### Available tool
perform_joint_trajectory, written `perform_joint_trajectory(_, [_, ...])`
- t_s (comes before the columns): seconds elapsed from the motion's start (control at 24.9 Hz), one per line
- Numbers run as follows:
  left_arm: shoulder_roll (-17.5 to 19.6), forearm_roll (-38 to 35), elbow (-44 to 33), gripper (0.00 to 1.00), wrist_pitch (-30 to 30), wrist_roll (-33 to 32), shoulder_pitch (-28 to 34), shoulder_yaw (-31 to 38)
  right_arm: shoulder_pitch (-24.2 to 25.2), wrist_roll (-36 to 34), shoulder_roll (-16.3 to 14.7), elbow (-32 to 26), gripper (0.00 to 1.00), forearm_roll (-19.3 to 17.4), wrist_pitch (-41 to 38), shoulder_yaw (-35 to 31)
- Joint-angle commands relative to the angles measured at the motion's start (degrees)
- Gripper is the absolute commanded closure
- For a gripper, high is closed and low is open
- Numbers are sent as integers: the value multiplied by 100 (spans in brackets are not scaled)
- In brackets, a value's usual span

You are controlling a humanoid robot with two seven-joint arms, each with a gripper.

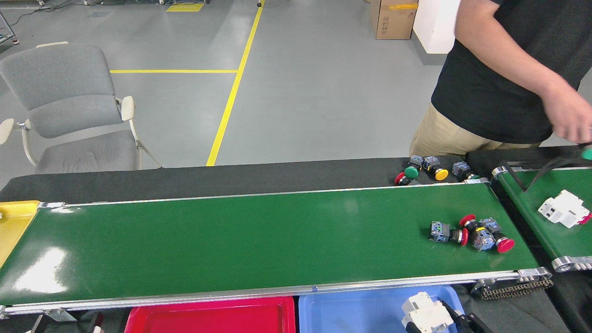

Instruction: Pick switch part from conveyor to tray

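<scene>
Yellow tray (14,226): at the conveyor's left end, partly in view; contents not visible.
Conveyor (231,240): long glossy green belt with silver rails, bare over its left and middle stretch.
Red tray (208,317): below the near rail, left of the blue one; the visible part held nothing.
Blue tray (360,310): below the near rail, under the belt's right portion.
White switch part (428,312): off the belt, in the blue tray's right end, at the bottom edge of view.
Right gripper (455,321): dark fingers seated against the white switch part, apparently letting go of it; mostly cropped.
Left gripper: fingertips just in view at the bottom-left edge.
Push-button switches (476,230): cluster of three, red caps, on the belt's right end, touching one another.
Loose buttons (423,170): green, yellow, red, on the black surface behind the far rail.
Person (508,74): stood at far right, hand over the second, narrower belt (536,203).
Step in hand: judged as carry-over to the tray; part now being released.
Next move: leave the part in the blue tray, then go back to the belt for a push-button switch.
Writing: none legible; the carton's (392,18) label was too small.
</scene>
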Motion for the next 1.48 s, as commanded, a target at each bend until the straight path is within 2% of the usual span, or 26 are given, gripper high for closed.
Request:
perform_joint_trajectory(0.0, [12, 25, -73, 0, -2, 39, -8, 72, -69, -69, 298, -174, 1, 44, 641, -68])
perform_joint_trajectory(0.04, [3, 25, -73, 0, -2, 39, -16, 81, -87, -69, 412, -244, 1, 140, 1107, -59])
perform_joint_trajectory(0.16, [20, 16, -56, 0, -2, 39, -52, 55, -271, -69, 456, -262, 1, 615, 2003, -33])
perform_joint_trajectory(0.24, [3, 25, -73, 0, -2, 39, -87, 55, -386, -69, 465, -236, 1, 852, 2276, 20])
perform_joint_trajectory(0.4, [12, 25, -65, 0, -11, 39, -96, 46, -693, -60, 429, -139, 1, 914, 2293, 143])
perform_joint_trajectory(0.6, [20, 25, -65, 0, -2, 39, -139, 28, -1405, 10, 447, 432, 1, 1089, 2354, 723])
perform_joint_trajectory(0.8, [20, 25, -47, 0, -2, 39, -192, 20, -1862, 10, 421, 960, 1, 1151, 2803, 1189])
perform_joint_trajectory(1.12, [38, 16, -29, 0, -11, 22, -263, 11, -2486, 19, 465, 1628, 1, 1151, 2987, 1453])
perform_joint_trajectory(1.36, [47, 7, -21, 0, -2, 13, -324, 11, -3040, 19, 667, 2261, 2, 1160, 3005, 1795])
perform_joint_trajectory(1.44, [47, 7, -21, 0, -2, 13, -324, 11, -3198, 27, 755, 2392, 5, 1204, 3234, 1918])
